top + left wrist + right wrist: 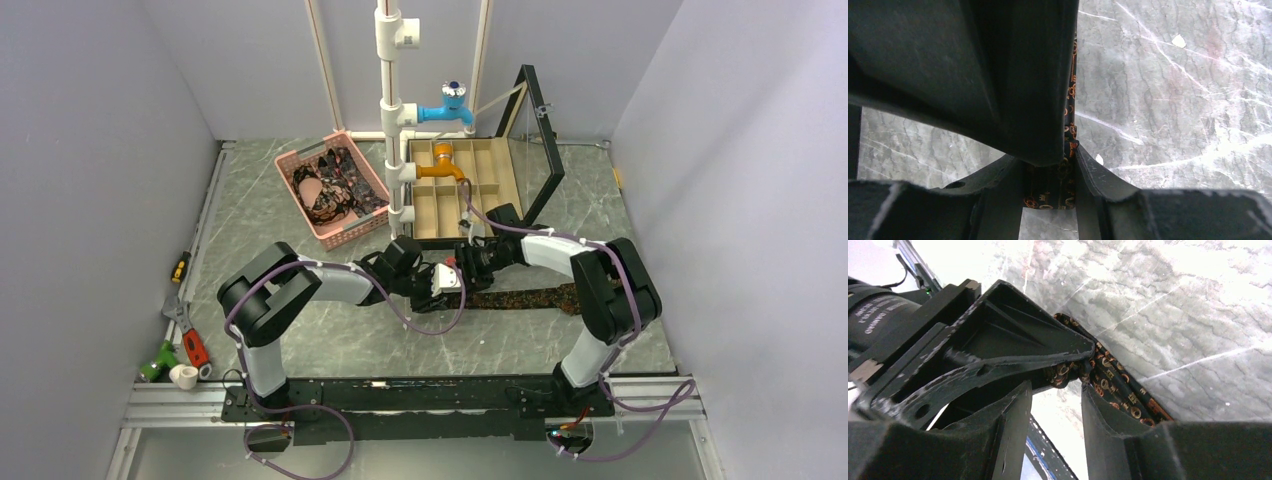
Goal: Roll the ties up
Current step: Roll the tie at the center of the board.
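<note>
Far to the left of the wooden box (425,218), a few hand tools (193,347) lie at the bench (340,340) edge. Just left of the box sits a pink basket (306,212) with bundled ties (338,185) inside. In front of the box, near its left corner, the left fingers (1095,182) are clamped on the end of a patterned tie (1050,194), which fills the gap between them. Right beside them, also in front of the box, the right fingers (1105,430) stand apart with nothing between them; the cloth runs past the outside of one finger. From there the tie lies flat on the bench in front of the box, stretching rightward until the right arm (600,290) covers it. At the box's right side its glass lid (540,150) stands open, tilted upright.
</note>
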### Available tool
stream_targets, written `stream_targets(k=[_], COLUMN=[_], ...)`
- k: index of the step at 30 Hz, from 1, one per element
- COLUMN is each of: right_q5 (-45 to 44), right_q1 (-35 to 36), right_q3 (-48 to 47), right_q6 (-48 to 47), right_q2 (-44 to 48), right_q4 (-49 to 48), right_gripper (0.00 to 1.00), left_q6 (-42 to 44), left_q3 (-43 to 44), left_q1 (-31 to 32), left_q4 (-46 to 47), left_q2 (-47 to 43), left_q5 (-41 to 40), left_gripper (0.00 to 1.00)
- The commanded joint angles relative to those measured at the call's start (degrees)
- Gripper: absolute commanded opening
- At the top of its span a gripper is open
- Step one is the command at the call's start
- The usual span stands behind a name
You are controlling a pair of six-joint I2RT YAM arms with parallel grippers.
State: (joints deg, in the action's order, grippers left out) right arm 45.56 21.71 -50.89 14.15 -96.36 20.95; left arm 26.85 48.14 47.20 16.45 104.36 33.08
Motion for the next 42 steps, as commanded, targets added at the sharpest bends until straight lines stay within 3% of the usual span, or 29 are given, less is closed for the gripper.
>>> stream_targets(k=[1,5,9,16,24,29,33,36,38,40,42], right_q5=[1.6,0.7,-1.7,-7.0,-10.2,-11.0,-8.9,-5.2,-2.4,-1.0,0.6], right_q1=[1.1,1.3,1.1,0.0,0.0,-0.1,-0.1,-0.1,-0.1,-0.1,-0.1], right_q3=[-0.6,-0.6,-2.0,-1.9,-1.7,-0.9,-1.0,-1.6,-2.6,-3.0,-3.2], right_q6=[1.8,1.4,-1.3,-6.7,-8.7,-8.4,-8.6,-7.3,-6.1,-4.5,-3.8], right_q2=[-2.7,-4.9,-6.6,-7.7,-10.4,-9.9,-9.6,-7.7,-5.9,-3.8,-3.9], right_q4=[-3.4,-3.9,-1.9,3.1,3.8,3.7,3.3,2.1,2.9,3.6,3.6], right_gripper=[0.43,0.37,0.0,0.0,0.0,0.0,0.0,0.01,0.13,0.3,0.31], left_q6=[0.3,0.0,-0.1,-2.7,-4.5,-8.1,-8.8,-6.1,-4.3,-1.5,-1.4], left_q3=[-1.2,-1.3,-2.0,-8.8,-11.9,-8.7,-6.6,-7.1,-8.0,-10.2,-10.3], left_q1=[-0.4,-0.4,-0.5,-4.3,-4.6,-2.8,-2.1,-2.5,-2.9,-3.0,-3.0], left_q4=[-8.4,-8.4,-8.0,3.6,18.3,23.5,21.7,14.1,9.4,6.3,4.8], left_q2=[1.1,1.0,0.4,-3.4,-0.5,5.7,7.8,5.2,2.6,-0.4,-1.1], left_q5=[-3.7,-3.5,-2.8,3.2,6.4,7.9,7.3,4.3,2.6,2.3,2.2], left_gripper=[0.42,0.42,0.46,0.78,0.88,0.8,0.56,0.35,0.26,0.24,0.24])
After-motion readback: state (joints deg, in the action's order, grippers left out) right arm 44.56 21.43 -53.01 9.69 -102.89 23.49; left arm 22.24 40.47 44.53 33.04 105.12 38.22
